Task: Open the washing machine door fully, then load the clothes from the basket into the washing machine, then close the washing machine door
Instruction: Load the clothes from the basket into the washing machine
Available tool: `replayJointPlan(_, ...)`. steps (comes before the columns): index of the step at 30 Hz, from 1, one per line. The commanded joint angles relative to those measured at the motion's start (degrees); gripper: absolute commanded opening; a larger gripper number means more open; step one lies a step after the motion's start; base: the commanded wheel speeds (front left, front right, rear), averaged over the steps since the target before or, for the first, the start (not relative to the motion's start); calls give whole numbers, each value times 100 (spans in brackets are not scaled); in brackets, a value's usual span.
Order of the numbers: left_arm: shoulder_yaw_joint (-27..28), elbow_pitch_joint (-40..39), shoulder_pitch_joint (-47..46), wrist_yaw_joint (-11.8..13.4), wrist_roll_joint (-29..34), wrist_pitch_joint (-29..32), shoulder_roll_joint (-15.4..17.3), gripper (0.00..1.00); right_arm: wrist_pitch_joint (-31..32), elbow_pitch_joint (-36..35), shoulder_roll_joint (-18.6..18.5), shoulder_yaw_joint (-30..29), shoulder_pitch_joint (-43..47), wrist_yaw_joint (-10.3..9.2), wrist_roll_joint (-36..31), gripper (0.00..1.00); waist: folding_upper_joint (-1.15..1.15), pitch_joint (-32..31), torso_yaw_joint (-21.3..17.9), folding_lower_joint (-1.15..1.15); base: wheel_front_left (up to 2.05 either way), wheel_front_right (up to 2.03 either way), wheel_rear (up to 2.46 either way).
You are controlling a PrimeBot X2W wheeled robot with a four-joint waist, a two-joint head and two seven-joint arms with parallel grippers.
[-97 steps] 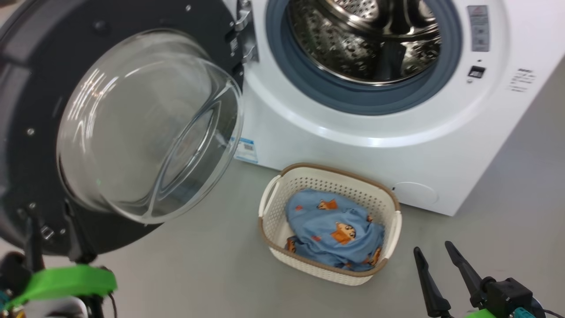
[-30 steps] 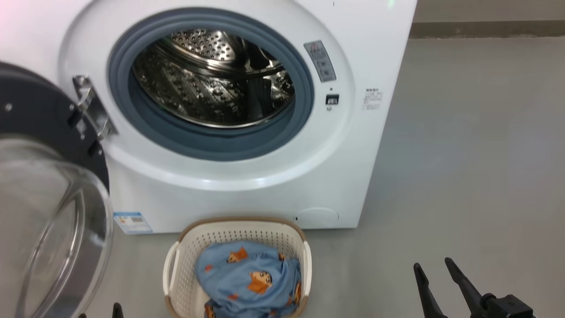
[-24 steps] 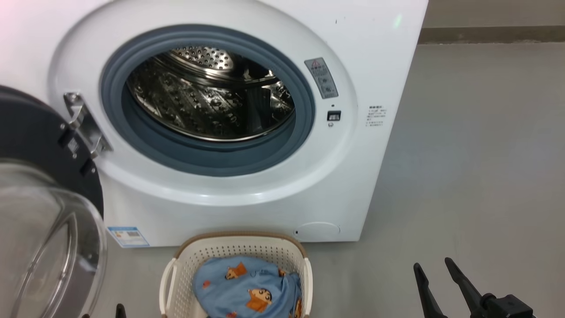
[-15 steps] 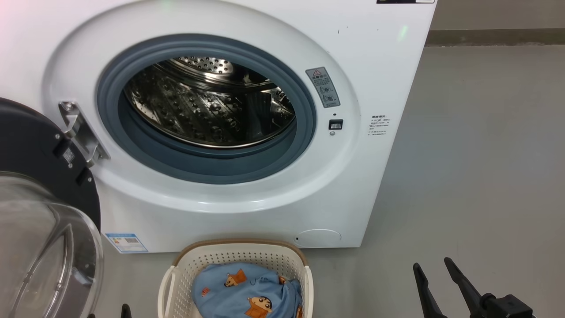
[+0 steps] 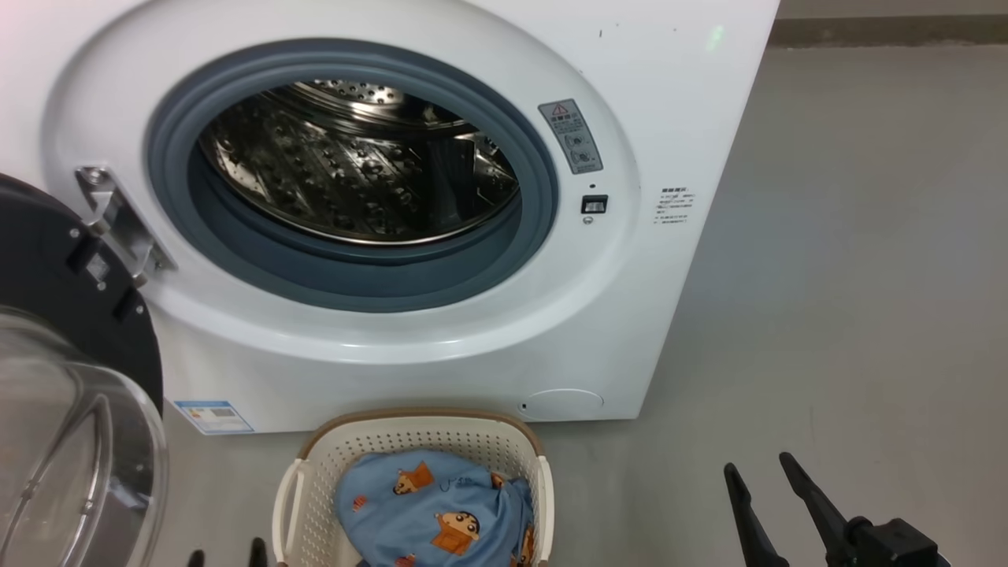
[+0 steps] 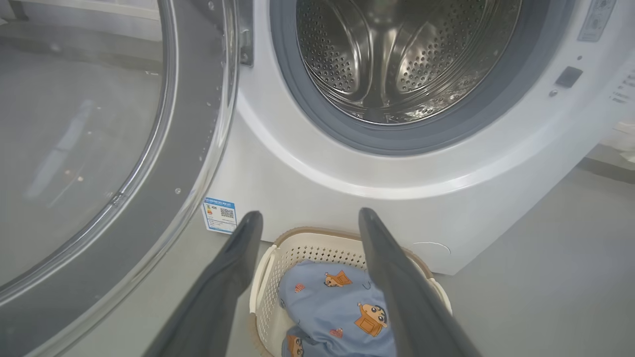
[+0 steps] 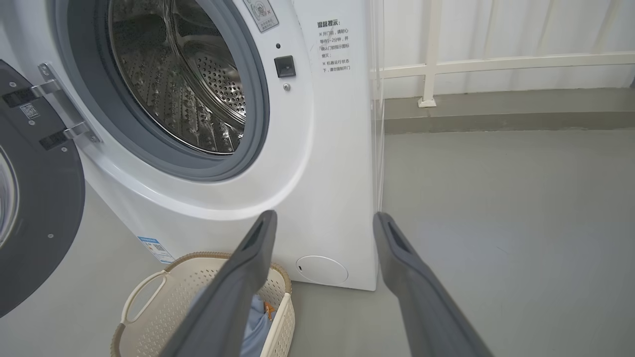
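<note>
Since the picture of three seconds before, the head camera is turned towards the machine and the whole scene is shifted with it. Against half a second before, two fingertips of the left gripper (image 5: 226, 553) are now seen at the bottom edge of the head view, where one was seen.

A grey floor (image 5: 866, 276) carries everything. On it the washing machine (image 5: 693, 118) is placed, white, with its round mouth uncovered. Inside the grey rubber gasket (image 5: 354, 287) the perforated steel drum (image 5: 354, 173) is seen.

At the left side of the mouth the washing machine door (image 5: 47, 260) is hung on a metal hinge (image 5: 118, 224). It is swung out wide, and its clear glass bowl (image 5: 71, 457) is bulged towards the robot.

Close before the lower front edge of the machine the basket (image 5: 417, 437) is stood on the floor, below the mouth. Whether it touches the machine cannot be told. In the basket the clothes (image 5: 433, 512) are laid as one soft blue bundle with orange figures, lower than the brown rim.

The left gripper is held just beside the left handle of the basket, between basket and door. Its two dark fingers are spread wide apart and are clamped on nothing. In the left wrist view they are pointed over the basket towards the machine.

Well apart from the basket, at the lower right, the right gripper (image 5: 757, 465) is held over bare floor. Its fingers are also kept apart.

A blue label (image 5: 214, 416) is stuck at the lower left corner of the machine front.
</note>
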Motion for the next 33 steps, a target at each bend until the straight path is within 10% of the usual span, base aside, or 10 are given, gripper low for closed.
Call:
replayJointPlan(1, 109, -93, -46, -51, 99, -37, 51, 100, -69, -126, -16, 168, -239, 17, 25, 100, 0, 91, -72, 0, 0, 0, 0)
replayJointPlan(19, -715, 1360, -1633, -279, -338, 556, 461, 100, -69, -269, 69, 546, -928, 17, 184, 100, 0, 1442, -837, 0, 0, 0, 0)
replayJointPlan(33, -2175, 2844, -3166, -288, -1439, 864, 1490, 100, -69, -493, 71, 766, -1478, 17, 368, 100, 0, 2611, -1370, 0, 0, 0, 0)
